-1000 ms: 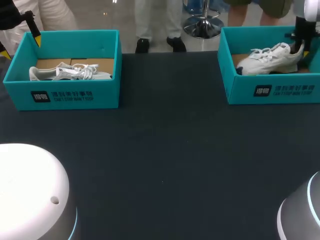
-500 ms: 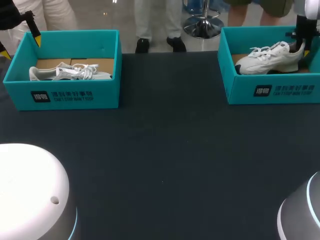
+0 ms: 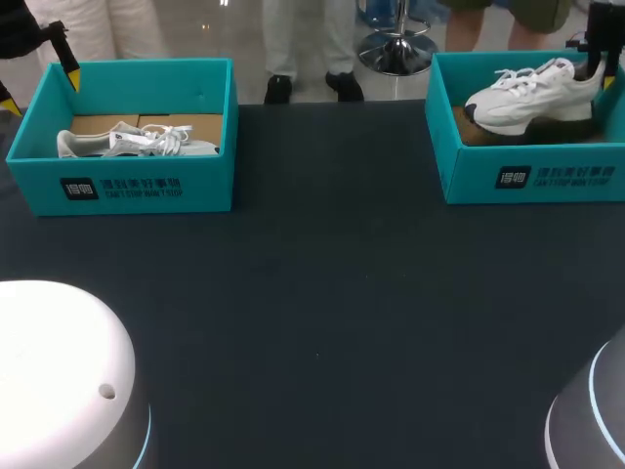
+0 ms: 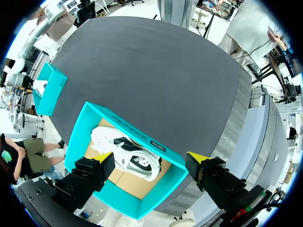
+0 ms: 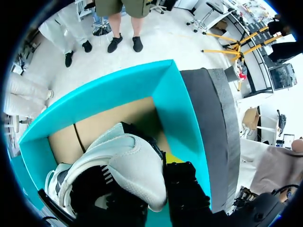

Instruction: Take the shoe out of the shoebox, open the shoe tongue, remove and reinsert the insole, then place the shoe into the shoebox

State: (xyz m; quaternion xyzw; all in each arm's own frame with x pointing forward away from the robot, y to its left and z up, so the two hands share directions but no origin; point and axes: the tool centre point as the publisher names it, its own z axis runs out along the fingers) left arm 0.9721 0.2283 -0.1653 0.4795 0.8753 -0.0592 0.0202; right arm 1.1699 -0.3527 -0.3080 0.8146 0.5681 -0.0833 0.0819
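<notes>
Shoe point(image 3: 532, 93): white upper, dark sole, the subject here, at the table's far right.

Table point(image 3: 322, 293): dark and flat, carrying two teal boxes along its far edge, well apart.

Left box point(image 3: 122, 191): open-topped, with a brown cardboard floor. Right box point(image 3: 532, 178): same make, also open.

The shoe sits high within the right box, tilted, with its sole still below the rim. The toe is lower and points toward the table's middle; the heel is higher, at the box's outer end. Whether the toe touches the box cannot be told.

Second shoe point(image 3: 137, 142): white, lying low on the floor of the left box.

Left tool point(image 4: 149, 158): fingers spread wide, hanging above the left box, one yellow tip to each side of the second shoe and touching neither shoe nor box.

Right tool point(image 3: 598, 76): pinching the shoe at its heel. In the right wrist view one yellow tip lies against the heel's outer side, and the other finger is hidden by the shoe.
</notes>
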